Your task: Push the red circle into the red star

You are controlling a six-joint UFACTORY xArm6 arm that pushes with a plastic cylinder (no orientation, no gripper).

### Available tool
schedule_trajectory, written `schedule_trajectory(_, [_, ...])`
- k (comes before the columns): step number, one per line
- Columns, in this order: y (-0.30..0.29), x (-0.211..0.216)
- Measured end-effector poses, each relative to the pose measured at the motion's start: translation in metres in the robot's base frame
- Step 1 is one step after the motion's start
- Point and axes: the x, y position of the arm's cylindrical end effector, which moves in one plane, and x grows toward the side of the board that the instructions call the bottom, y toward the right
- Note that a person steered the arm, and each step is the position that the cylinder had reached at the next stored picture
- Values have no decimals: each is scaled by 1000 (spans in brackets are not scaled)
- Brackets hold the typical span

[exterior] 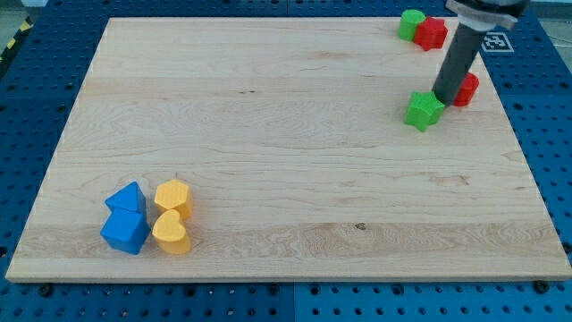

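Board: pale wooden board [286, 152], rectangular, lying on a blue perforated table [27, 107].
Rod: straight dark rod [458, 58] entering from the view's top right, leaning slightly down towards the view's left.
My tip: lower end [441, 95] sits between the green star and the red block at its right, touching or nearly touching both; which one it presses, I cannot tell.
Claw: none fitted, only the plain rod, so there are no jaws to open or close.
Red circle: red plastic block [467, 88] just to the view's right of the rod, partly hidden by it; its round shape cannot be confirmed.
Red star: red star-like block [433, 33] near the view's top right corner, well above the other red block.
Green circle: green rounded block [411, 23] touching the red star on its left.
Green star: green star block [424, 110] just below and left of my tip.
Blue pair: blue angular block [126, 198] above blue cube-like block [124, 232], touching, at the view's bottom left.
Yellow pair: yellow hexagonal block [173, 196] above yellow heart block [170, 233], beside the blue pair on its right.
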Motion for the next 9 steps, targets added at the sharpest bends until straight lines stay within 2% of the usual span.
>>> schedule_trajectory(1, [10,14])
schedule_trajectory(2, [29,48])
schedule_trajectory(3, [57,32])
schedule_trajectory(5, [54,-56])
schedule_trajectory(6, [57,-40])
schedule_trajectory(7, [57,8])
schedule_trajectory(8, [27,18])
schedule_trajectory(9, [14,-11])
